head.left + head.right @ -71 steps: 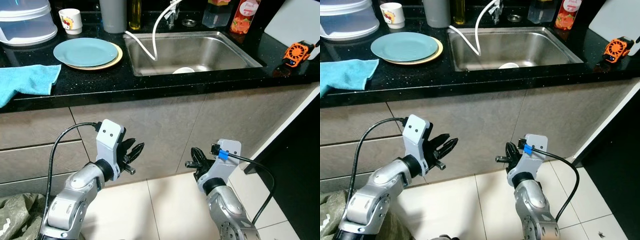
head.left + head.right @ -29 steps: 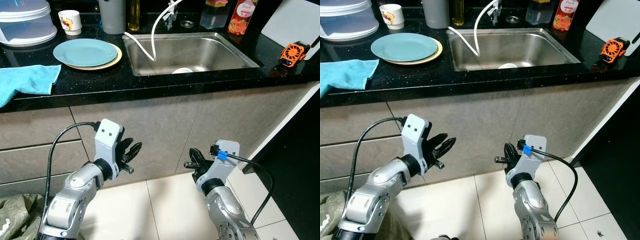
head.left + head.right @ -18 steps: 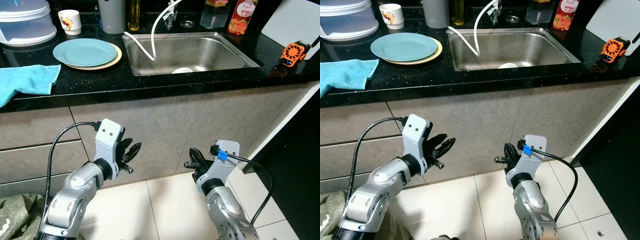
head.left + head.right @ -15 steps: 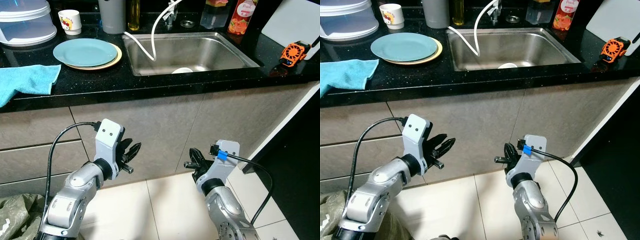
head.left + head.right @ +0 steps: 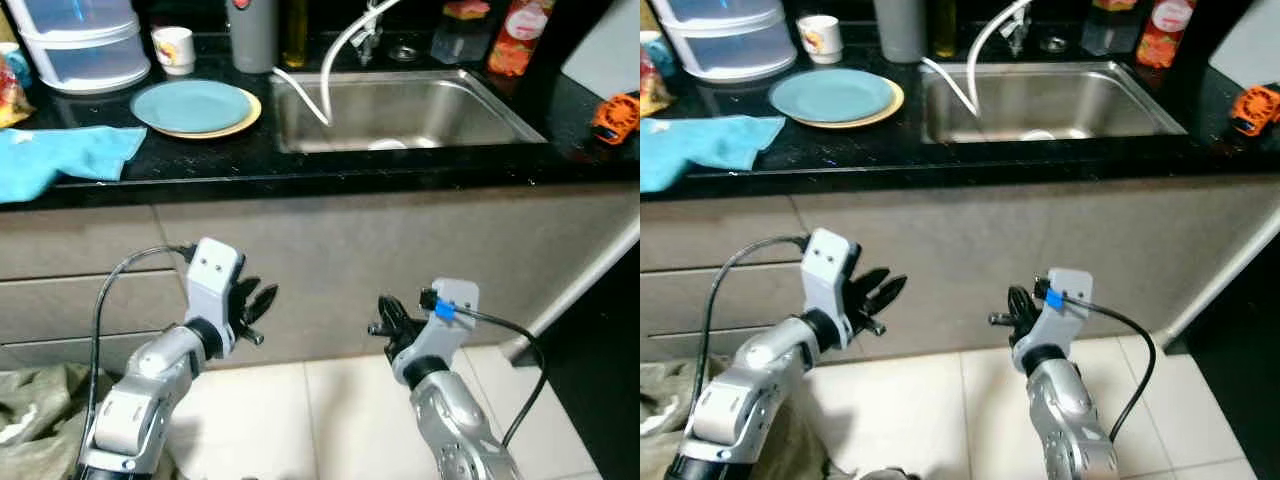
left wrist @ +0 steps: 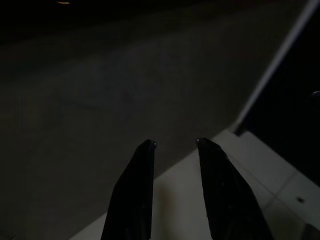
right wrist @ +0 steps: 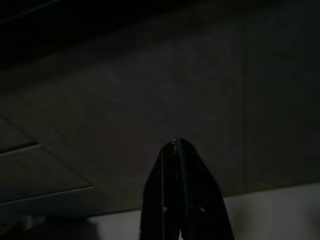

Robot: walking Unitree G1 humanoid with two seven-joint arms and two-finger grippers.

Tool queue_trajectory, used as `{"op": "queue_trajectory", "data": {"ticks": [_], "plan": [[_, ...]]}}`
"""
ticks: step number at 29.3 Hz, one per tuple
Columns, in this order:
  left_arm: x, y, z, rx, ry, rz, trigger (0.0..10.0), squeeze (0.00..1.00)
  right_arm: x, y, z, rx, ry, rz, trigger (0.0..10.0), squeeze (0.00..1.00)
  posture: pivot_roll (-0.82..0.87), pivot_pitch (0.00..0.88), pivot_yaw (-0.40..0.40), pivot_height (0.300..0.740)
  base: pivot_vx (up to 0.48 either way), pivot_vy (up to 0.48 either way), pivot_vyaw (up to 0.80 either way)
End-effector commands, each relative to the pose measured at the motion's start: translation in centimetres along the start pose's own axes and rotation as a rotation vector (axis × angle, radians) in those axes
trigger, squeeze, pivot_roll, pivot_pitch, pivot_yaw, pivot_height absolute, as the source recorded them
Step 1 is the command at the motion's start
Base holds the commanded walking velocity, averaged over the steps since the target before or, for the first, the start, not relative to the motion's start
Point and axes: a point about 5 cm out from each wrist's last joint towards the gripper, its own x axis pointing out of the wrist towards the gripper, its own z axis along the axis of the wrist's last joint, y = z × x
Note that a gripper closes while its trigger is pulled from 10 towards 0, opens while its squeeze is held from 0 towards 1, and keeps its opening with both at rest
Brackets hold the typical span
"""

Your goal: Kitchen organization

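Observation:
Both arms are held low in front of the grey cabinet fronts, below the black counter (image 5: pixel 300 168). My left gripper (image 5: pixel 262 298) is open with nothing between its fingers; the left wrist view (image 6: pixel 175 143) shows the gap against the dark cabinet and pale floor. My right gripper (image 5: pixel 383 318) is shut and empty, its tips pressed together in the right wrist view (image 7: pixel 175 141). On the counter a blue plate (image 5: pixel 195 104) lies on a yellow plate, beside a white cup (image 5: pixel 175 48) and a blue cloth (image 5: pixel 60 160). The steel sink (image 5: pixel 480 100) holds a small white dish (image 5: pixel 388 144).
A white hose (image 5: pixel 335 60) hangs from the tap into the sink. A stacked plastic container (image 5: pixel 80 40) stands at the back left, bottles (image 5: pixel 515 40) behind the sink, an orange fan (image 5: pixel 617 110) at the right. A crumpled bag (image 5: pixel 30 410) lies on the tiled floor at the left.
The whole picture has slid to the right and turned blurry, so the camera has moved. Both arms keep the same pose and nothing on the counter has moved.

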Motion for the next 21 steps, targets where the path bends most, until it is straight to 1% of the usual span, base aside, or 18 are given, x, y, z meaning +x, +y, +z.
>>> {"op": "queue_trajectory", "data": {"ticks": [1, 21], "plan": [[0.0, 0.09, -0.59, -0.015, 0.028, 0.0, 10.0, 0.0, 0.0, 0.25, -0.4, 0.026, 0.008, -0.002, 10.0, 0.0, 0.17, 0.061, -0.023, 0.74, 0.0, 0.0, 0.0], [-0.04, 0.09, -0.53, -0.014, 0.029, 0.002, 10.0, 0.0, -0.03, 0.26, -0.42, 0.031, 0.008, -0.004, 10.0, 0.0, 0.17, 0.069, -0.021, 0.74, 0.0, 0.0, 0.0]]}}
